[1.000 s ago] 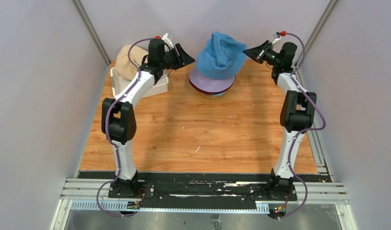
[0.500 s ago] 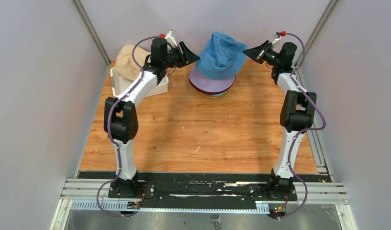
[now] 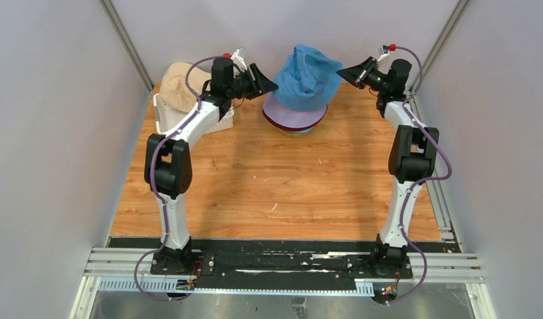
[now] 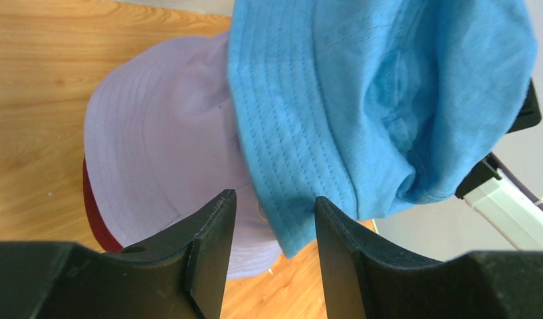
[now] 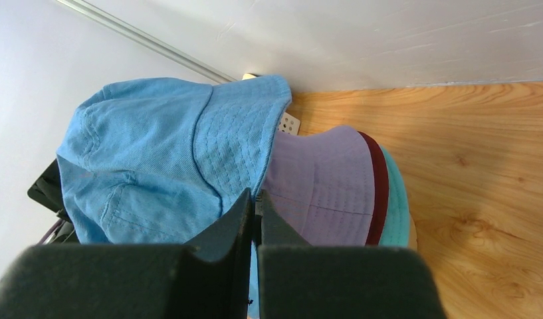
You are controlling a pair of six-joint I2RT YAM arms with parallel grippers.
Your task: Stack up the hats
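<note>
A wooden tabletop [image 3: 275,179] fills the middle of the top view, closed in by pale walls. Two white and black arms rise from its near edge, and both reach to the far end.

A stack of bucket hats sits at the far centre. The blue hat [image 3: 305,76] is on top, crumpled and propped upright rather than lying flat, with its brim hanging down over the stack. Below it is the lavender hat [image 3: 288,113]; its crown is covered and only its brim shows. Under that, the dark red hat [image 5: 378,179] and the teal hat [image 5: 398,212] show only as thin curved edges. Whatever the stack rests on is hidden.

The beige hat [image 3: 177,86] lies well apart, at the far left. It sits on a white basket [image 3: 161,119] and is partly blocked by the left arm.

The right pincer [image 5: 255,199] has its fingers pressed together at the blue hat's brim. It seems to be pinching the cloth, though its own fingers hide the contact. The left pincer [image 4: 275,206] has its fingers spread apart. The lower edge of the blue brim hangs in line with the gap between them, touching neither finger as far as the wrist view shows.
</note>
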